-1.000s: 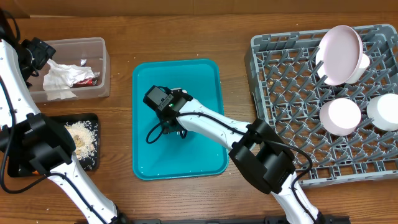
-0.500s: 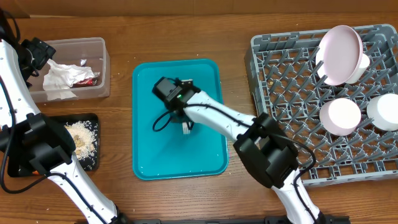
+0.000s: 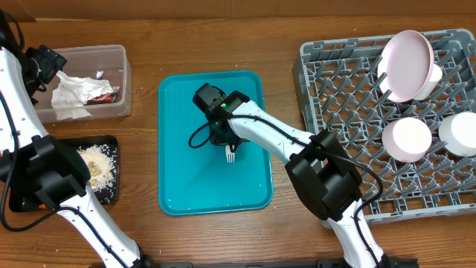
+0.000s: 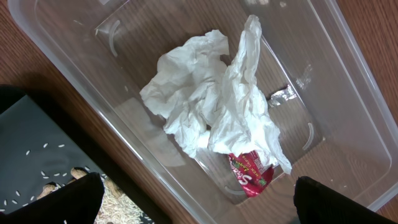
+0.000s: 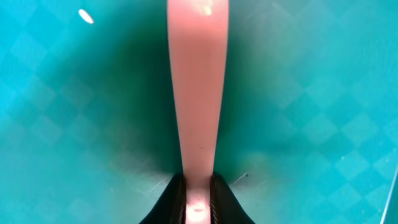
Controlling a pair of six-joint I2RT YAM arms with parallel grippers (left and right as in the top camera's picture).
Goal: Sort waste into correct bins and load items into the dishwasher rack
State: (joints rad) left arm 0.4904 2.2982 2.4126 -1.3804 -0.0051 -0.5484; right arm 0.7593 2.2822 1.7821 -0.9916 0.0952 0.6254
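Two arms work a wooden surface (image 3: 141, 231) around one teal tray (image 3: 186, 179). Over the middle of that tray, the right gripper (image 3: 221, 135) pinches the neck of the single white plastic fork (image 3: 230, 154). The wrist view shows its fingertips (image 5: 176, 190) pressed tight on the narrow neck near the tines, the fork (image 5: 193, 93) running out above the tray floor.

Right of the teal tray stands one grey dishwasher rack (image 3: 349, 112). It holds one white round plate (image 3: 407, 56) leaning on edge, one small white bowl (image 3: 407, 139) and a second round white dish (image 3: 461, 134) cut by the frame edge.

Left of the teal tray are two bins. The clear plastic tub (image 3: 111, 56) contains two crumpled white napkins (image 4: 180, 106) and one red-and-white wrapper (image 4: 249, 174). The black tray (image 3: 108, 190) carries one heap of beige food scraps (image 3: 97, 164). The left gripper (image 4: 199, 186) hangs over the tub, fingers (image 4: 81, 199) spread wide and empty.
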